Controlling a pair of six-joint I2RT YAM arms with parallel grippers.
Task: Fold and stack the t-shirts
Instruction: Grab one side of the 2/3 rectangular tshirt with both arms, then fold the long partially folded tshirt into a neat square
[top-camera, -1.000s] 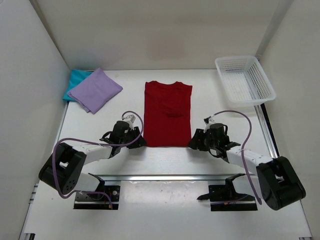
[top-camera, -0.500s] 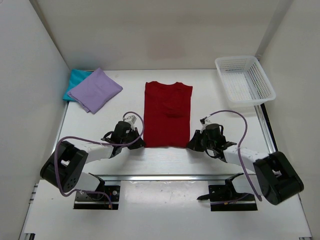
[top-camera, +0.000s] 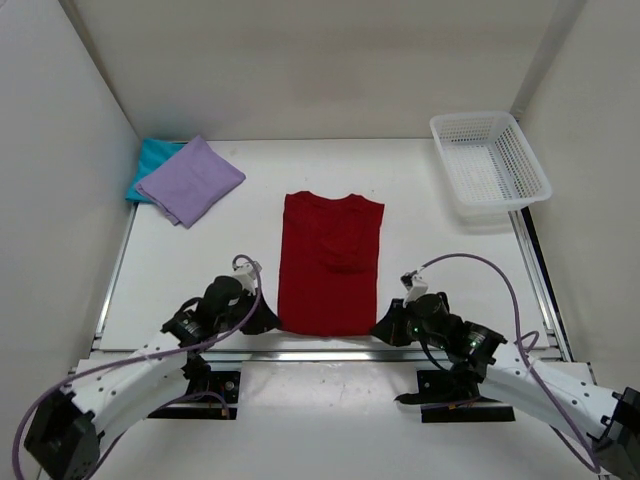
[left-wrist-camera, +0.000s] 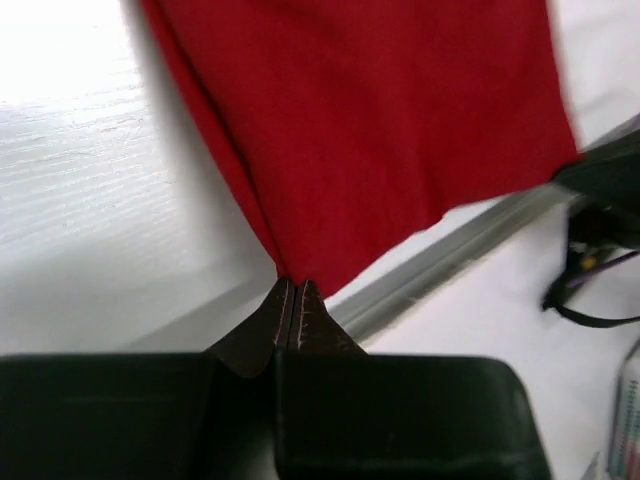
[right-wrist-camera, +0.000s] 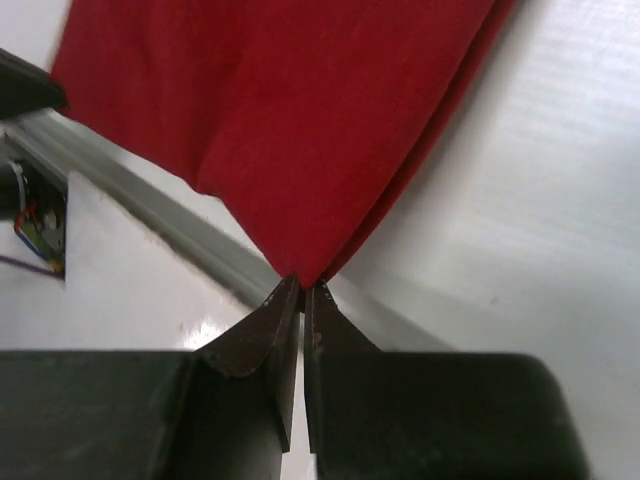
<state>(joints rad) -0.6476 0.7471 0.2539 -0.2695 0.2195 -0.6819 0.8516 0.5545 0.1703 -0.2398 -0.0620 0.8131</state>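
The dark red t-shirt lies lengthwise in the middle of the table, sleeves folded in, collar away from me. My left gripper is shut on its near left hem corner. My right gripper is shut on the near right hem corner. Both corners are pinched at the fingertips, close to the table's near rail. The folded lavender t-shirt lies on top of the teal t-shirt at the far left.
A white mesh basket stands at the far right corner. A metal rail runs along the table's near edge, just behind both grippers. White walls close in the left, back and right sides.
Both grippers shut on the red shirt's near hem corners and pulled it toward me. The hem now lies close to the near rail and the collar has moved nearer too.
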